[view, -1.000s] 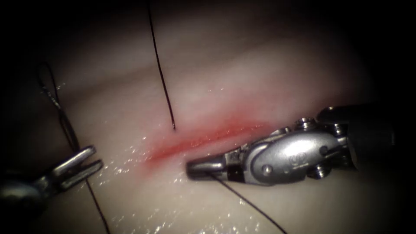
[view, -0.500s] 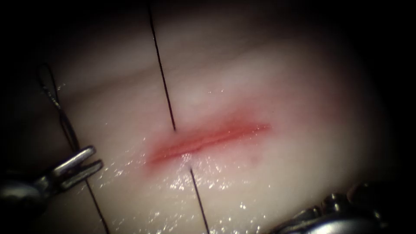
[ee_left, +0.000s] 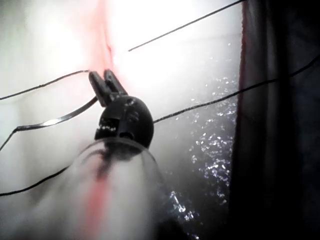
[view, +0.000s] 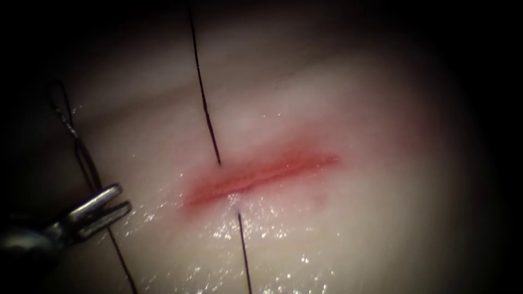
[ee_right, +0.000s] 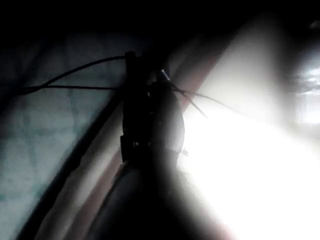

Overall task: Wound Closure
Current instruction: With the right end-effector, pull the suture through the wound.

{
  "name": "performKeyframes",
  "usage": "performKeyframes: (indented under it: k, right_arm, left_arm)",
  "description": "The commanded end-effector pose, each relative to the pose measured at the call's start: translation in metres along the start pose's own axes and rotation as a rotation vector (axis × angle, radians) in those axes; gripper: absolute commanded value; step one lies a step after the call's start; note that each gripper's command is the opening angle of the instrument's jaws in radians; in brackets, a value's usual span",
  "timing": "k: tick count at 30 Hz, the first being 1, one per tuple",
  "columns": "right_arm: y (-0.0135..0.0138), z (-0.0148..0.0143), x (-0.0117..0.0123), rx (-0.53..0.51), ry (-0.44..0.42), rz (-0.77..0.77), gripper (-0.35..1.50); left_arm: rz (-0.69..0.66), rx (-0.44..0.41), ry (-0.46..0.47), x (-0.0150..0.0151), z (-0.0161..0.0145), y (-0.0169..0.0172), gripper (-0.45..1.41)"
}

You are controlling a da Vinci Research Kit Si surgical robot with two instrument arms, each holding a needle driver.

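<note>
The tissue [view: 354, 228] lies lit in the middle. The cut [view: 261, 173] runs across it from near left to far right, and red fluid [view: 305, 162] stains its edges.

The thread [view: 204, 98] shows as three strands. One comes down from the far side and meets the tissue just beyond the cut, towards its left end. A second strand [view: 244, 250] leaves the tissue just on the near side of the cut, below the first, and runs off towards the near edge. A third strand [view: 87, 163] lies well left of the cut. It is looped at its far end and passes close by the left tool [view: 121, 197] on its way near.

The left tool rests at the near left, well apart from the cut. Its jaws stand parted and grip nothing.

In the left wrist view the same tool [ee_left: 100, 75] points at the cut, with strands crossing the tissue on both sides. The needle [ee_left: 50, 121] shows here as a bright curved strip on the surface. One end lies just beside the left tool and is not held. It appears to lie free and not in the tissue.

In the right wrist view the right tool [ee_right: 150, 115] is a dark shape. Strands [ee_right: 75, 72] run up to its tip. I cannot tell what it holds.
</note>
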Motion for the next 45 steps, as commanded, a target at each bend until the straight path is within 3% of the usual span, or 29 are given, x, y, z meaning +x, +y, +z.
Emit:
performKeyframes:
  k: [1, 4, 11, 18, 27, 37, 39, 40, 42, 43, 45]
  right_arm:
    - [0.0014, 0.0001, -0.0011, -0.052, -0.017, 0.022, 1.2]
    - [0.004, -0.001, -0.0025, -0.096, -0.042, 0.047, 1.31]
    - [0.0096, -0.0032, -0.0072, -0.198, -0.05, 0.063, 1.35]
    - [0.0135, -0.0025, -0.012, -0.258, -0.094, 0.039, 1.4]
    - [0.0155, 0.0007, -0.0167, -0.278, -0.118, 0.013, 1.4]
    - [0.0156, 0.0014, -0.0206, -0.269, -0.152, -0.022, 1.28]
    - [0.0156, 0.0015, -0.0209, -0.271, -0.153, -0.019, 1.13]
    - [0.0156, 0.0015, -0.021, -0.271, -0.152, -0.009, 0.86]
    - [0.0155, 0.0015, -0.0211, -0.26, -0.14, 0.001, -0.04]
    - [0.0156, 0.0015, -0.0211, -0.247, -0.128, 0.001, -0.35]
    - [0.0157, 0.0015, -0.0208, -0.213, -0.095, 0.005, -0.35]
  left_arm:
    - [-0.001, -0.001, 0.001, -0.0003, 0.0006, 0.0006, -0.45]
    - [-0.001, -0.001, 0.001, -0.0003, 0.0006, 0.0006, -0.45]
    - [-0.001, -0.002, 0.001, -0.0003, 0.0005, 0.0005, -0.45]
    - [-0.001, -0.002, 0.001, -0.0004, 0.0005, 0.0005, -0.45]
    - [0.0, -0.005, 0.003, -0.0005, 0.0003, 0.0004, -0.45]
    - [0.0, -0.005, 0.003, -0.0006, 0.0004, 0.0003, -0.45]
    - [0.0, -0.005, 0.003, -0.0006, 0.0004, 0.0003, -0.45]
    - [0.0, -0.005, 0.003, -0.0006, 0.0004, 0.0003, -0.45]
    - [0.0, -0.005, 0.003, -0.0006, 0.0004, 0.0003, -0.45]
    - [0.0, -0.005, 0.003, -0.0006, 0.0004, 0.0003, -0.45]
    - [0.0, -0.004, 0.003, -0.0006, 0.0004, 0.0003, -0.45]
